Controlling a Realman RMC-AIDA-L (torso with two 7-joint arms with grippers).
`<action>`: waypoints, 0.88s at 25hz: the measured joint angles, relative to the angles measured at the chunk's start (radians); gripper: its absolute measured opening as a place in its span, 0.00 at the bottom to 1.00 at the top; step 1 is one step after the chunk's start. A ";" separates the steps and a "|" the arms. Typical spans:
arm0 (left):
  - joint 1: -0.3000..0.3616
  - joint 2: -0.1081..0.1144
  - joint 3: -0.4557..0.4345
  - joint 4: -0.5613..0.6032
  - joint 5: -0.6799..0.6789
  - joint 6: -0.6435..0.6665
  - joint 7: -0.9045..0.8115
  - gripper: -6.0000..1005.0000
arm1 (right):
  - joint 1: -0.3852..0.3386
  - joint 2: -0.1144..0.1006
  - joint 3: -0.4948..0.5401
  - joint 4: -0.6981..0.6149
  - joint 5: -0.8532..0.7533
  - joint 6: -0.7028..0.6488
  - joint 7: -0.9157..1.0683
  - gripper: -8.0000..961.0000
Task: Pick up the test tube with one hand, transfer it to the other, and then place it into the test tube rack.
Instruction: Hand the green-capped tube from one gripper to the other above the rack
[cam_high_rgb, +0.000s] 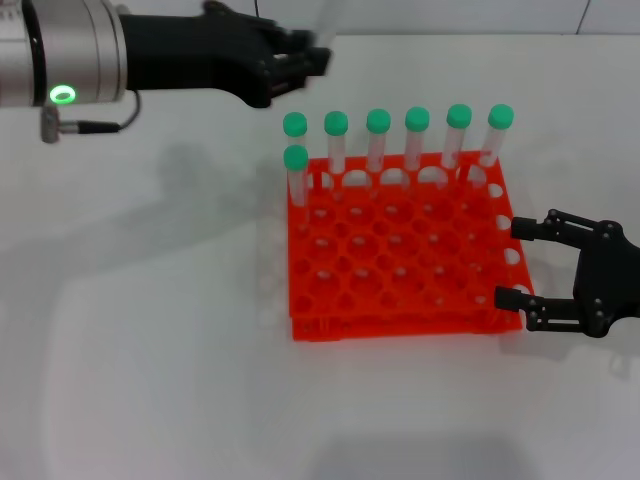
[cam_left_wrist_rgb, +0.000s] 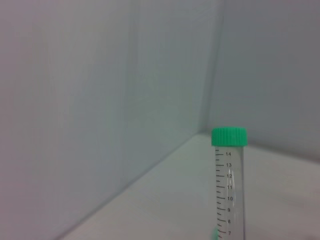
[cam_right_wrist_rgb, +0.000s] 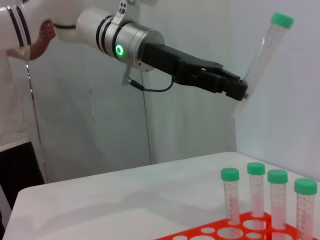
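Left end effector (cam_high_rgb: 300, 62) is raised high above the table (cam_high_rgb: 150, 330), behind the far left corner of the test tube rack (cam_high_rgb: 400, 250), and its black fingers (cam_right_wrist_rgb: 220, 82) are closed around the lower part of the test tube (cam_right_wrist_rgb: 265, 50). In the right wrist view this tube is tilted, with its green cap (cam_right_wrist_rgb: 281, 20) pointing up and away from the arm; in the left wrist view the same tube (cam_left_wrist_rgb: 229, 185) is seen close, with printed scale marks on its clear wall. Right end effector (cam_high_rgb: 520, 265) is low, just beside the right edge of the orange-red rack, with fingers spread wide and nothing between them. Seven other green-capped tubes (cam_high_rgb: 417, 140) stand upright in the rack: six in the far row and one in the second row at the left.
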 joint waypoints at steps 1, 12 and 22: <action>-0.005 0.002 -0.002 -0.031 -0.034 0.021 0.034 0.20 | 0.001 -0.001 0.000 0.000 0.000 -0.002 0.003 0.88; -0.206 0.056 -0.006 -0.468 0.009 0.186 0.309 0.20 | 0.000 -0.026 0.024 -0.051 0.000 -0.042 0.072 0.87; -0.230 0.043 -0.007 -0.515 0.038 0.129 0.370 0.20 | 0.030 -0.036 0.203 -0.067 0.000 -0.117 0.224 0.87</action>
